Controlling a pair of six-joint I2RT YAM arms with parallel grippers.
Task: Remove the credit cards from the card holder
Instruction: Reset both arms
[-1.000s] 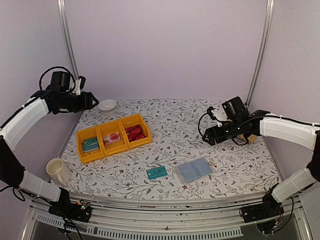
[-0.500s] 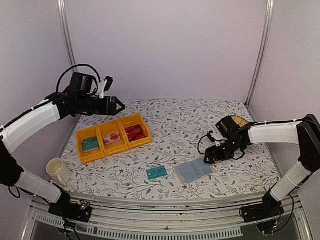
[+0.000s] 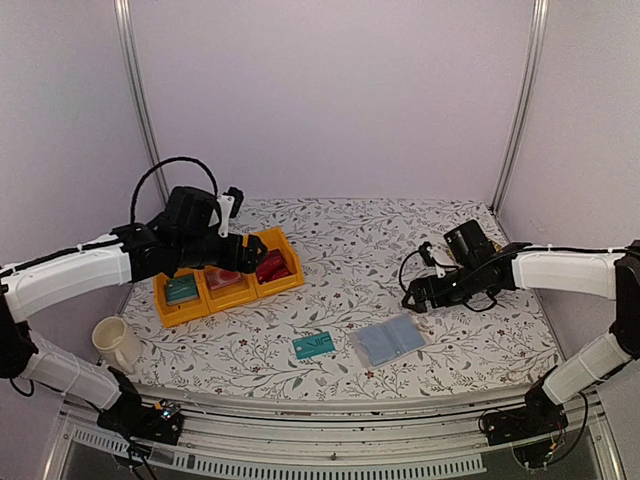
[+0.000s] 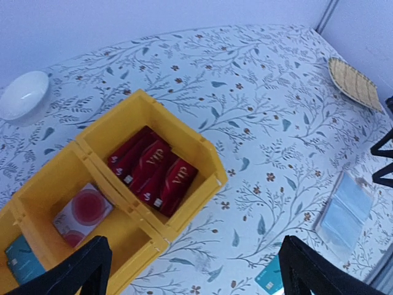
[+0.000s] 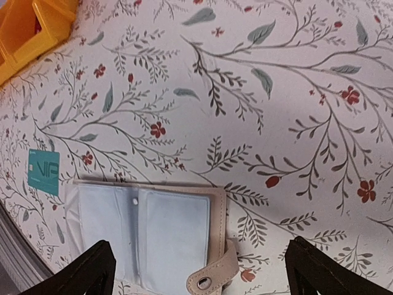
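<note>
Since the earlier frame, the left arm had swung in from the far-left side to hang over the yellow bins [image 3: 290,262], and the right gripper [image 3: 420,298] had come down slightly toward the card holder [image 3: 390,340]. Both the right and the left gripper [image 3: 248,262] stood spread wide, holding nothing. The card holder lay open and flat on the counter [image 3: 350,250] near its front edge, long axis running left to right, slightly tilted. One teal credit card [image 3: 314,345] lay loose just left of it. The holder lay just in front of the right gripper and well apart from the left. I judged the right arm nearer. I could not tell whether the sleeves held more cards.
</note>
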